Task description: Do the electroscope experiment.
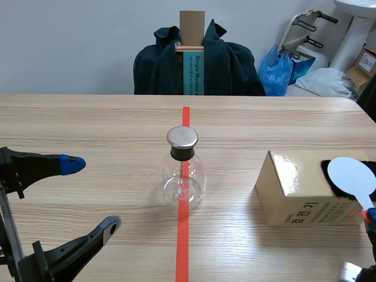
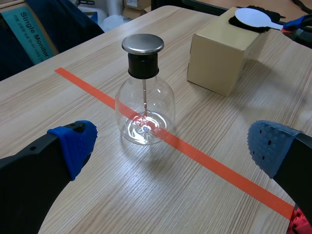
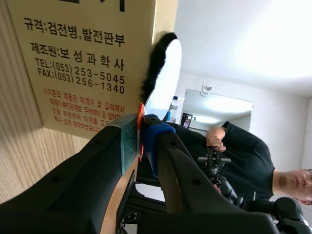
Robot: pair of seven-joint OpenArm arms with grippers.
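Right wrist view: right pincer [image 3: 141, 139] clamps white paddle [image 3: 166, 73]

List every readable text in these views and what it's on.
"Single Monitor": tall teal box behind the table.
"규격:검전병,발전판부": side of the tan cardboard box.
"제조원:보성과학사": same box.
"TEL:" and "FAX:": same box, numbers left out.
Red small print under them: too small to read.
Black print on that box's front, scene view: unreadable.
No text on the clear glass flask with metal cap or the white round paddle.
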